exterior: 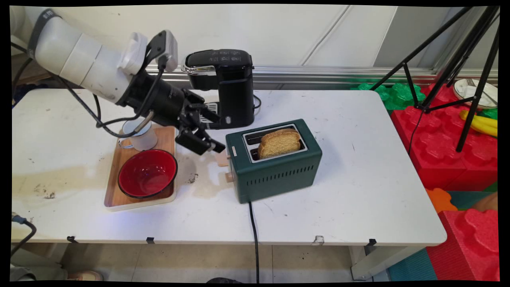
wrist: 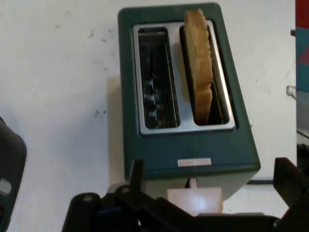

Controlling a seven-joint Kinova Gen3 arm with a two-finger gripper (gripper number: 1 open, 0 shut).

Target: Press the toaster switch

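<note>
Main view is showing, from the left, a wooden tray (exterior: 113, 187) carrying a white mug (exterior: 144, 137) and a red bowl (exterior: 147, 172), then the black gripper (exterior: 207, 137) reaching in beside the black coffee machine (exterior: 225, 85), and right of it a green toaster (exterior: 275, 159) with a slice of toast (exterior: 279, 143) standing in its nearer slot. The gripper is hovering open and empty, its fingers spread at the toaster's left end, just beside the pale lever (exterior: 222, 158). In the hand view the lever (wrist: 194, 199) is sitting low between the fingers, and the toast (wrist: 200, 67) is leaning in the right-hand slot while the other slot is standing empty. A judged risk: the light toaster could be slipping sideways on the white table (exterior: 358, 191) if the fingers are pressing off-centre. The arm is partly hiding the mug, and whether a finger is touching the lever is hard to make out.
</note>
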